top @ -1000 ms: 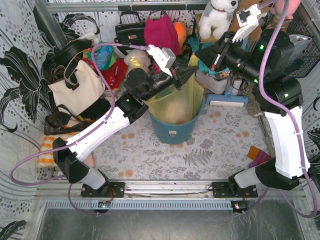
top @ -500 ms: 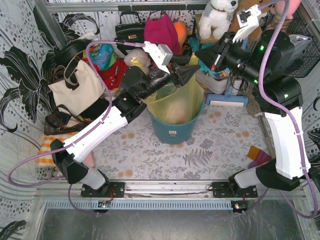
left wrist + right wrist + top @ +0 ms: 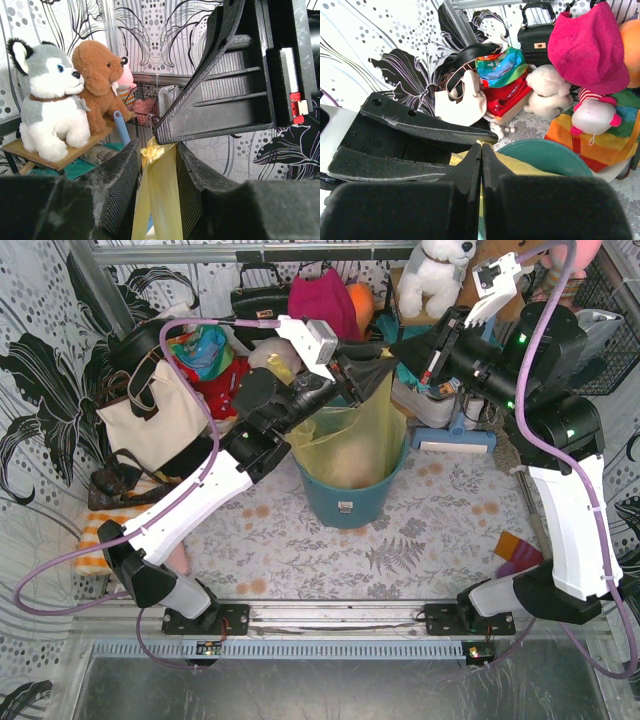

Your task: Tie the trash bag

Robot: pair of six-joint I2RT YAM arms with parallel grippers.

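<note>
yellow-green plastic is stretching up out of the teal bin (image 3: pixel 345 502), which is standing on the flower-patterned table (image 3: pixel 430 530) in front of my two arms. that plastic is the trash bag (image 3: pixel 350 435). its lower part is sitting inside the bin, with something pale showing through the film. its upper part is being drawn up over the far right side of the rim into a narrow, crinkled strand.

i am pinching the very top of that strand with my right gripper (image 3: pixel 481 146). its two fingers are pressing flat together, with only a thin line of yellow showing at the seam between their tips. my left gripper (image 3: pixel 157 150) is sitting just under that pinch, its fingers standing partly apart and the strand hanging down through the gap between them. the plastic is nearly filling that gap, and i cannot tell whether the pads are pressing on it or only flanking it. from above, both sets of fingertips are meeting over the far edge of the bin, the left arm reaching in from the left and the right arm from the right.

clutter is crowding the back of the table. a cream handbag (image 3: pixel 150 420) is leaning at the left and a magenta fabric thing (image 3: pixel 322 305) is sitting behind the bin. a grey-and-white plush husky (image 3: pixel 47 107) and a brown plush dog (image 3: pixel 100 85) are sitting side by side on a wooden shelf (image 3: pixel 75 157).
</note>
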